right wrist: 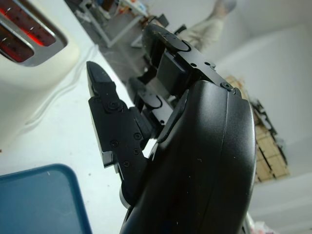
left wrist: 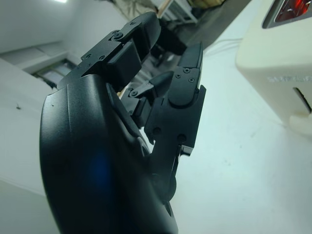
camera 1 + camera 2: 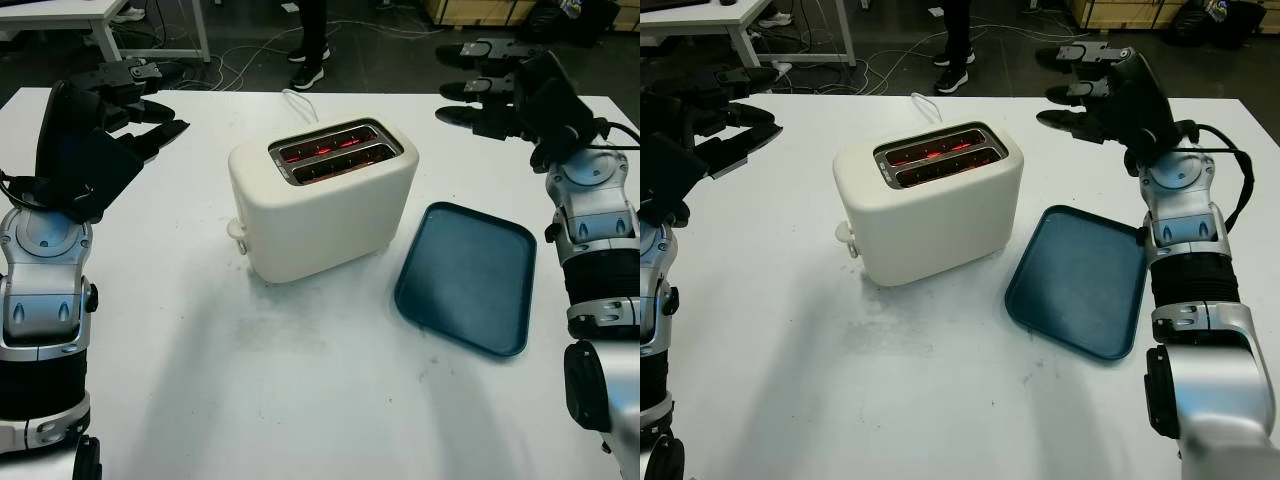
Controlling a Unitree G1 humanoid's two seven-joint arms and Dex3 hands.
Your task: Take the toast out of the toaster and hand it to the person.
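Black plastic shells both hands, and the left hand hangs at the far left of the white table, raised above the surface and holding nothing, open, its fingers reaching toward the table's middle. To that hand's right, a clear stretch of bare tabletop away, stands the cream toaster — set at a slant, its two slots glowing red inside, its lever knob low on the end that faces the left hand. No toast stands up above the slots; whether any sits down inside them I cannot tell. From the toaster's far side a white cord runs toward the table's back edge. Just right of the toaster, near its corner but not touching it, lies a dark blue tray, flat on the table with nothing on it. The right hand is past the tray, above the table's far right corner — beyond the tray's far edge and well apart from the toaster; it too is open and carries nothing, its fingers pointing in toward the toaster. In the right wrist view the tray's corner lies under the hand's near side and the toaster's glowing slots sit ahead of the fingertips. Beyond the table's far edge, between the two hands and farther off than either, a person's legs in dark trousers and shoes stand on the grey floor among loose cables.
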